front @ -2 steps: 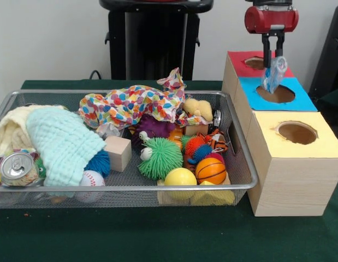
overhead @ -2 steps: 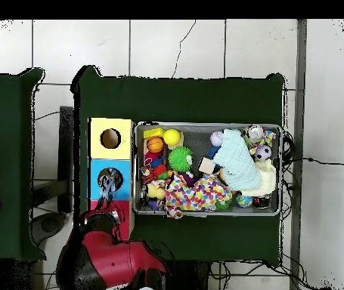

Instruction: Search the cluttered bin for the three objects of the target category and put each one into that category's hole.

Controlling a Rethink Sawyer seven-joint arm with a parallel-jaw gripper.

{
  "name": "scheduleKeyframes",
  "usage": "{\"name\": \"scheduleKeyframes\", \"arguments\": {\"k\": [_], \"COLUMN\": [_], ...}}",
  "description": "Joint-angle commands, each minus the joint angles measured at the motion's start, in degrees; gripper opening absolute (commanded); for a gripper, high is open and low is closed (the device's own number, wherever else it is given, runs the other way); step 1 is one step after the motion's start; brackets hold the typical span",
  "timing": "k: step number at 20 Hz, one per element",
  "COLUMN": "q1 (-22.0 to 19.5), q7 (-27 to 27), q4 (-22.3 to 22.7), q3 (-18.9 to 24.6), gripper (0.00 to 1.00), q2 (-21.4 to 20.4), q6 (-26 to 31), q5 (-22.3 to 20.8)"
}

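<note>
Green cloth covers the table (front @ -2 steps: pixel 158 240). Nearest, wire bin (front @ -2 steps: pixel 125 188): silver can (front @ -2 steps: pixel 16 165), no legible print; baseball (front @ -2 steps: pixel 91 178), basketball (front @ -2 steps: pixel 211 170). Beyond, gripper (front @ -2 steps: pixel 273 64) clenched on clear crinkled plastic piece (front @ -2 steps: pixel 273 74), hanging above the blue box's hole (front @ -2 steps: pixel 276 94).

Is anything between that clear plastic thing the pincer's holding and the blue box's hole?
Nothing visible. The pincer holds the crumpled clear plastic piece right above the blue box's hole, and the opening looks unblocked in the front view.
</note>
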Motion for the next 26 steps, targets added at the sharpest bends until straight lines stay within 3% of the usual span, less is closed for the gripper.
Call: {"name": "scheduleKeyframes", "arguments": {"k": [1,20,21,26], "q1": [0.41,1.19,1.63,3.48], "q7": [10.39,9.88,9.55,9.72], "q4": [-4.77,-7.44,-7.71,-7.83], "q3": [1.01,0.97,0.37,-2.00], "gripper": [0.00,0.00,1.00,1.00], "q2": [2.84,5.23,5.38,5.66], "q6": [4.16,2.53,3.11,1.72], "q5": [3.87,5.37,5.48,6.38]}}
